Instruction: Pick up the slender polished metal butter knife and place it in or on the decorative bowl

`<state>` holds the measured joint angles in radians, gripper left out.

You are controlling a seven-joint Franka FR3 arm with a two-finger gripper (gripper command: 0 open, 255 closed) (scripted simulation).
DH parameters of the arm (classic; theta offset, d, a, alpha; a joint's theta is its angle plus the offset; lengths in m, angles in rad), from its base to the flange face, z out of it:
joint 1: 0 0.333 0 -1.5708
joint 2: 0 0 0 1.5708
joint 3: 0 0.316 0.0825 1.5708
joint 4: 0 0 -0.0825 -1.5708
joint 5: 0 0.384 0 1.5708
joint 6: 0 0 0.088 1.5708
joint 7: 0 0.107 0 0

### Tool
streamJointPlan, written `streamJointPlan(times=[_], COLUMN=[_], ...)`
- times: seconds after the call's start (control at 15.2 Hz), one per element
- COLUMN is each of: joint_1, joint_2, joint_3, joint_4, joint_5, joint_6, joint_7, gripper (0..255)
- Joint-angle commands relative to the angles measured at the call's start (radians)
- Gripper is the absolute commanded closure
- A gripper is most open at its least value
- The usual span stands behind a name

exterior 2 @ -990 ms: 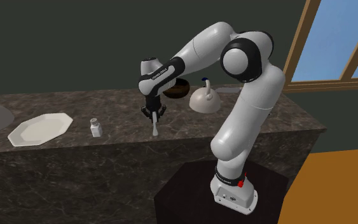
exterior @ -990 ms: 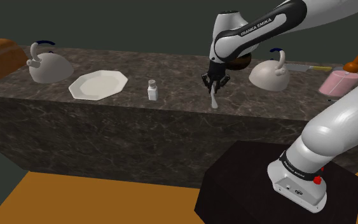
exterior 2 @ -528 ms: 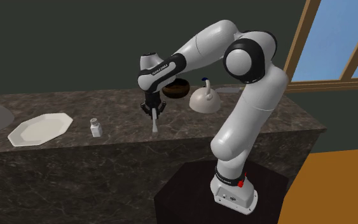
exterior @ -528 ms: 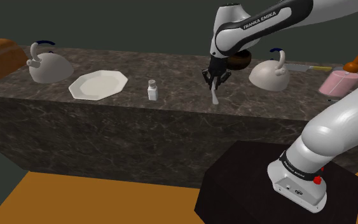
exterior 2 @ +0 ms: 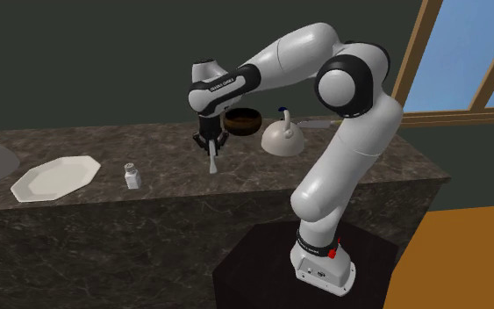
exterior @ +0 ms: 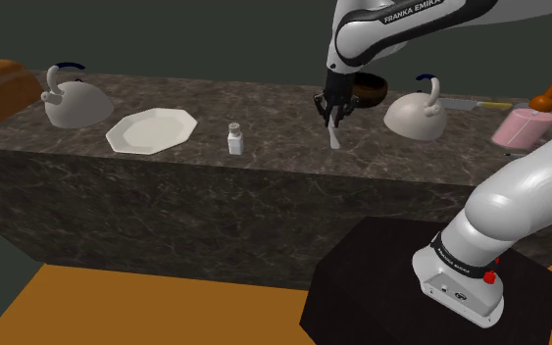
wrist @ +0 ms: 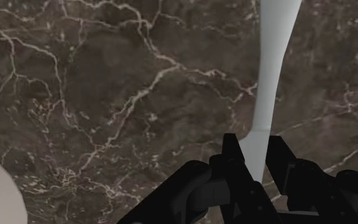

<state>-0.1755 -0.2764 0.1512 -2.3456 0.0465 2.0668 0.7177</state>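
One black stand point(exterior: 430, 284) sits nearest, well in front of the brown bowl point(exterior: 370, 90) point(exterior 2: 243, 120), and the front edge of the veined stone counter point(exterior: 166, 196) point(exterior 2: 104, 219) runs between the two. On the counter, in front of the bowl and toward the shoulder view's left of it, a small white shaker point(exterior: 234, 138) point(exterior 2: 132, 176) stands upright. Farther that way lies an eight-sided white plate point(exterior: 151, 130) point(exterior 2: 56, 177). Bare stone stretches between the shaker and the bowl.

Over that stretch, just in front of the bowl, the gripper point(exterior: 334, 116) point(exterior 2: 211, 140) point(wrist: 254, 149) points down. Its fingers are closed to a narrow gap and clamp the top of the pale knife point(exterior: 335, 135) point(exterior 2: 211, 162) point(wrist: 269, 70). The knife hangs upright below them, with marble under its length in the wrist view.

Beside the bowl, on the shoulder view's right, sits a white kettle point(exterior: 416, 113) point(exterior 2: 282, 136), close to the bowl's rim. A dark wall rises behind the bowl.

Compared with a second ago, the gripper and knife are higher and nearer the bowl. The knife's lower end then hung close to the stone. The shaker, plate, kettle and bowl have not moved.
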Motion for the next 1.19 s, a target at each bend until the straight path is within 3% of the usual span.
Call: streamJointPlan(times=[0.0, 1.12], joint_1=[0.000, -0.002], joint_2=[-0.009, -0.050], joint_3=[-0.001, -0.010], joint_4=[0.018, 0.211], joint_5=[0.000, 0.000], joint_6=[-0.028, -0.261], joint_7=[0.000, -0.002], gripper=[255, 255])
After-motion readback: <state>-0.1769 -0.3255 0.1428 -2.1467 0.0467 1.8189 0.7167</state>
